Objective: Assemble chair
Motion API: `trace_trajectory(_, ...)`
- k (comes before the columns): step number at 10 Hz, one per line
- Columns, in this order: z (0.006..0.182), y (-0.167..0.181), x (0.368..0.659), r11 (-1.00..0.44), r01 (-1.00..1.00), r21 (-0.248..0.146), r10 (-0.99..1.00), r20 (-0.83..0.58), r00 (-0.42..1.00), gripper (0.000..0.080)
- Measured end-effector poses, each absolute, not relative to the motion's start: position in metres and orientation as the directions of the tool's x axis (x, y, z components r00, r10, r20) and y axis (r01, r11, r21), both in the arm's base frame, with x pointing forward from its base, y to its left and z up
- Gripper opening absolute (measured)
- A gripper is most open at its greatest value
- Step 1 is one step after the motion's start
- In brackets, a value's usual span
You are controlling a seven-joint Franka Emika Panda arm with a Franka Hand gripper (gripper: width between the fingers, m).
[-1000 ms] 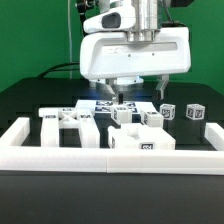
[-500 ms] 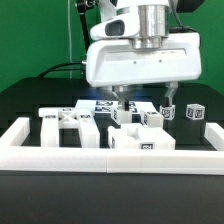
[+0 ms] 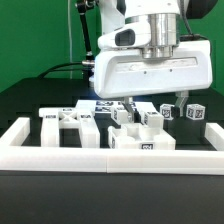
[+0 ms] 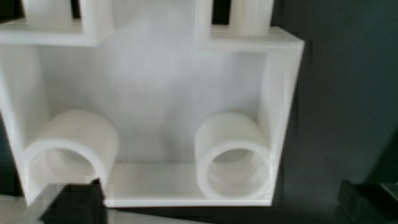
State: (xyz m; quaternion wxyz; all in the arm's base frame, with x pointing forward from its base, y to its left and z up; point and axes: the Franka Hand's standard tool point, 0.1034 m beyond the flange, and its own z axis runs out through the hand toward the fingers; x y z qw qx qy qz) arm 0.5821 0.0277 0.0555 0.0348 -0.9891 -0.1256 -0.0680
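Nearest, the long white border rail [image 3: 110, 157] fences the table's front, probably as a stop to brace parts against. Just behind it the loose chair parts [image 3: 140, 140] lie clustered, tags facing outward (plain black-and-white squares, no readable writing). Above them the gripper [image 3: 154, 102] hangs wide and empty over a white panel [image 4: 178, 100] with two round sockets, seemingly lining up a grasp.

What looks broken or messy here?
Nothing stands out. The chair parts lie loose on the table inside the rail, as unbuilt pieces would, and none looks cracked. The gripper hangs open above them, holding nothing.
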Motion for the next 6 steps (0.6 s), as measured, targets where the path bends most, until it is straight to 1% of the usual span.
trace_trajectory(1, 0.054, 0.027, 0.582, -0.967, 0.250, -0.052, 0.240, 0.146, 0.960, 0.0649)
trace_trajectory(3, 0.035, 0.029, 0.573, -0.970, 0.238, -0.049, 0.227, 0.157, 0.961, 0.0649)
trace_trajectory(6, 0.020, 0.033, 0.569, -0.969, 0.243, -0.049, 0.233, 0.155, 0.960, 0.0649)
